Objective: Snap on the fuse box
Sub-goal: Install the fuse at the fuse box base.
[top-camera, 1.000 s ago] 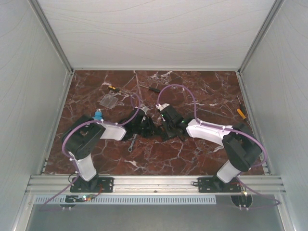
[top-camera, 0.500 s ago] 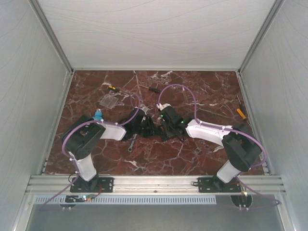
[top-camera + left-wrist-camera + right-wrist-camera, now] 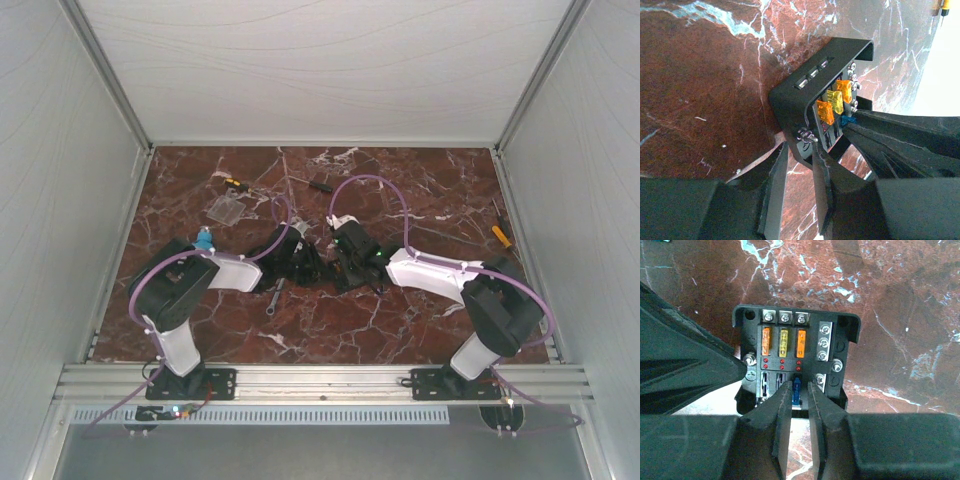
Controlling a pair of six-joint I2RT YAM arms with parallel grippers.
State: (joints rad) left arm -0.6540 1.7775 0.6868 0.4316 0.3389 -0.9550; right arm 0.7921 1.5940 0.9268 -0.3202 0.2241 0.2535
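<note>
Fuse box (image 3: pixel 795 355), clear cover (image 3: pixel 226 208) overhead only

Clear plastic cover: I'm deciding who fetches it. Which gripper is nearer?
Left. The left gripper, at the fuse box, sits near-right of the clear plastic cover; the right gripper is farther right, across the fuse box.

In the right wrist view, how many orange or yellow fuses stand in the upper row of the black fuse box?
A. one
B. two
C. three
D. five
C: the fuse box shows three fuses side by side in its upper row, orange, yellow, orange.
</note>
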